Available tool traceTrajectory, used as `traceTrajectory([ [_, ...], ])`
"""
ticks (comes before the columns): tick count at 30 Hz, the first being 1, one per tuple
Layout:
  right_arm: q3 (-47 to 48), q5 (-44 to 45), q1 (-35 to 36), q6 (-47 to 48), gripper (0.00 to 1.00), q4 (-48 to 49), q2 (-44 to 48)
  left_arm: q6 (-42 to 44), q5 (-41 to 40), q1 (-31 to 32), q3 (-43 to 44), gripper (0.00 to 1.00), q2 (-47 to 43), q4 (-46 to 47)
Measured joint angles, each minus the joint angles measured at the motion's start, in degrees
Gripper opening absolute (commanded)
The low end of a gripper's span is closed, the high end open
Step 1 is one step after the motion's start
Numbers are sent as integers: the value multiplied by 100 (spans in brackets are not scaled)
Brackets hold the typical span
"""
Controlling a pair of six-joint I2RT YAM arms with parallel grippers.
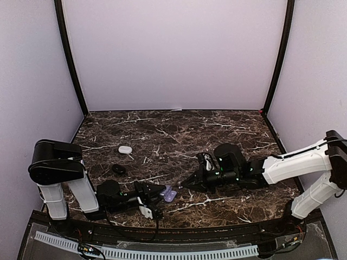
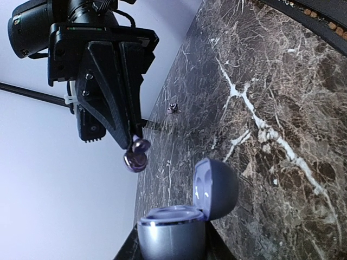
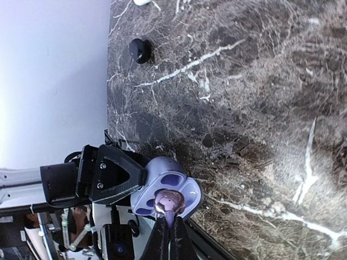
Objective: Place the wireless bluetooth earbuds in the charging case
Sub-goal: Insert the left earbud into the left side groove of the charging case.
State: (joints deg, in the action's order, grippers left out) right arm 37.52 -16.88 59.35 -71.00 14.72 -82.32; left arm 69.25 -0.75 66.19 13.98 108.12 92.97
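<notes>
My left gripper [image 1: 161, 196] is shut on a purple charging case [image 1: 168, 193] near the table's front edge. The case's lid [image 2: 217, 187] stands open and its sockets [image 3: 172, 180] face the right arm. My right gripper [image 3: 171, 230] is shut on a purple earbud [image 3: 169, 201], which it holds by its stem. In the left wrist view that earbud [image 2: 135, 155] hangs at the tip of the right gripper [image 2: 132, 142], a short gap away from the case's open face [image 2: 171, 216]. A small bud-like thing [image 2: 173, 108] lies farther off on the table.
A white case [image 1: 125, 149] and a black case [image 1: 118, 169] lie on the marble table [image 1: 217, 135] left of centre. The black case [image 3: 140, 50] also shows in the right wrist view. Purple walls close the table in on three sides.
</notes>
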Motion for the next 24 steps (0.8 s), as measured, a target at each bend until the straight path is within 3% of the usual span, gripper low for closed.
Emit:
traceTrajectory([
  [12,76,13,160,-1084,0,435,-302,210,-188,9,101,2,0,0],
  [24,72,-7,160,-1303,0,673,-533,212,-190,9,111,2,0,0],
])
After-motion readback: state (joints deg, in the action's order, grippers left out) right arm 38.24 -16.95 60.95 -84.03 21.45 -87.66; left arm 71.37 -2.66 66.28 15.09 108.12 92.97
